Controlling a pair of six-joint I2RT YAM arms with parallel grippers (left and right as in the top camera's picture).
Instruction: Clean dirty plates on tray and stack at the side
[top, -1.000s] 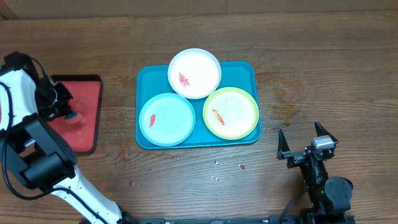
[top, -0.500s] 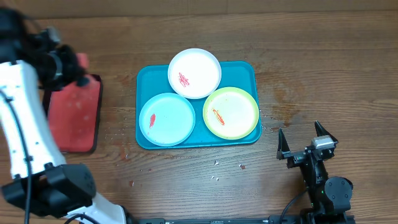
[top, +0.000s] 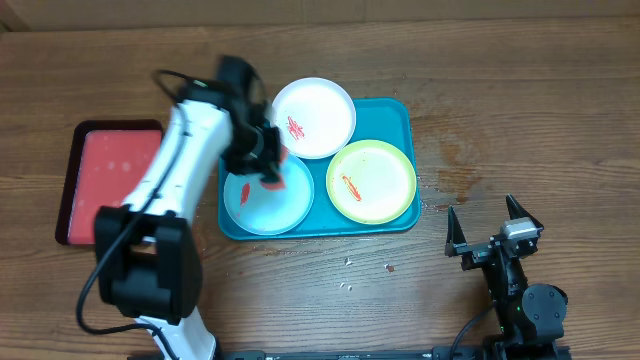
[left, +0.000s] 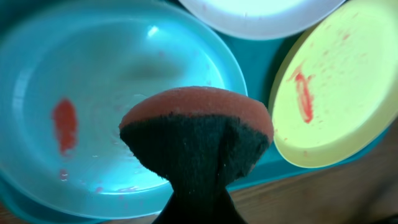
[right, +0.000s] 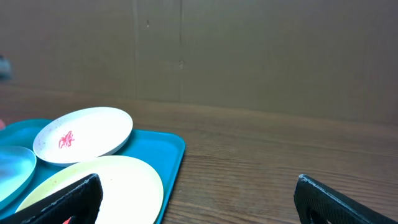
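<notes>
Three plates (top: 385, 170), centre frame: I judge them light, stiff, slick; grip at rims. Left gripper (top: 265, 158) pinches sponge (left: 196, 118); right gripper (top: 482, 210) gapes empty.

Overhead, the left gripper (top: 267, 160) is blurred. The sponge (left: 196, 134) hides its fingers and part of the blue plate (left: 93, 74); the white plate (left: 261, 9) is cropped.

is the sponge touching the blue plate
Cannot tell. The left wrist view has the sponge covering part of the pale blue plate, hiding any gap; overhead is blurred there.
</notes>
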